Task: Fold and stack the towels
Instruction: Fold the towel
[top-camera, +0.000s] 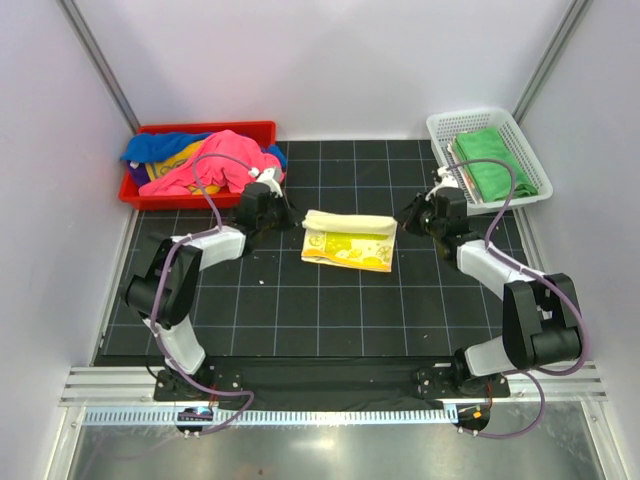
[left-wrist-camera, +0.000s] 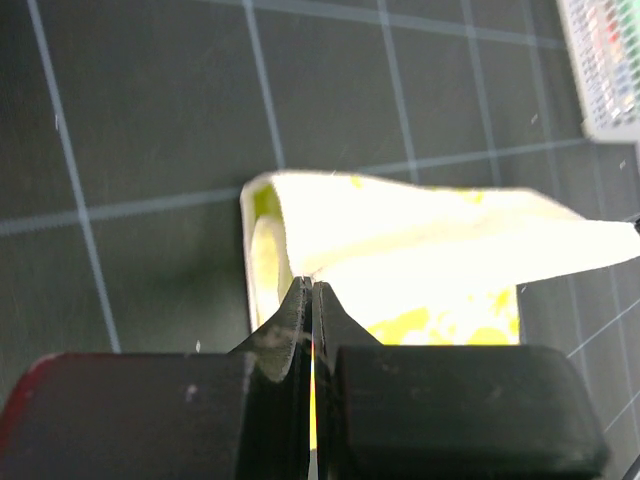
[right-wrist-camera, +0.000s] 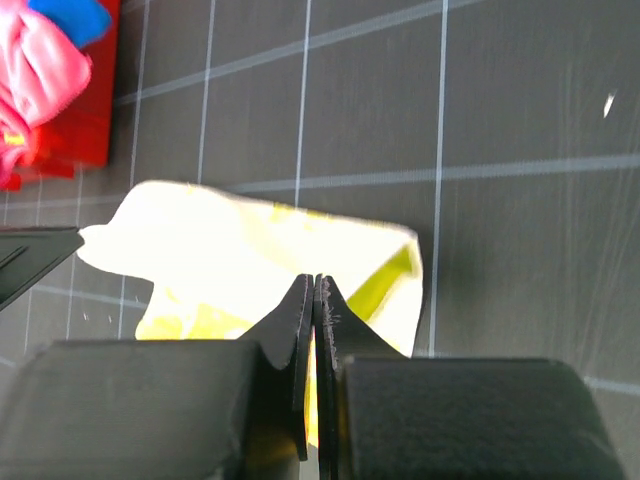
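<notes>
A pale yellow towel (top-camera: 350, 245) with green-yellow print lies folded on the black grid mat in the middle. Its far edge is stretched between my two grippers. My left gripper (top-camera: 290, 217) is shut on the towel's far left corner, seen in the left wrist view (left-wrist-camera: 312, 285) with the towel (left-wrist-camera: 430, 260) running off its tips. My right gripper (top-camera: 408, 218) is shut on the far right corner (right-wrist-camera: 314, 280), where the towel (right-wrist-camera: 230, 250) spreads leftward. A pink towel (top-camera: 225, 160) and a blue towel (top-camera: 160, 145) lie heaped in the red tray. A folded green towel (top-camera: 490, 160) lies in the white basket.
The red tray (top-camera: 200, 129) stands at the back left, just behind my left gripper. The white mesh basket (top-camera: 470, 115) stands at the back right, behind my right gripper. White walls enclose the mat on three sides.
</notes>
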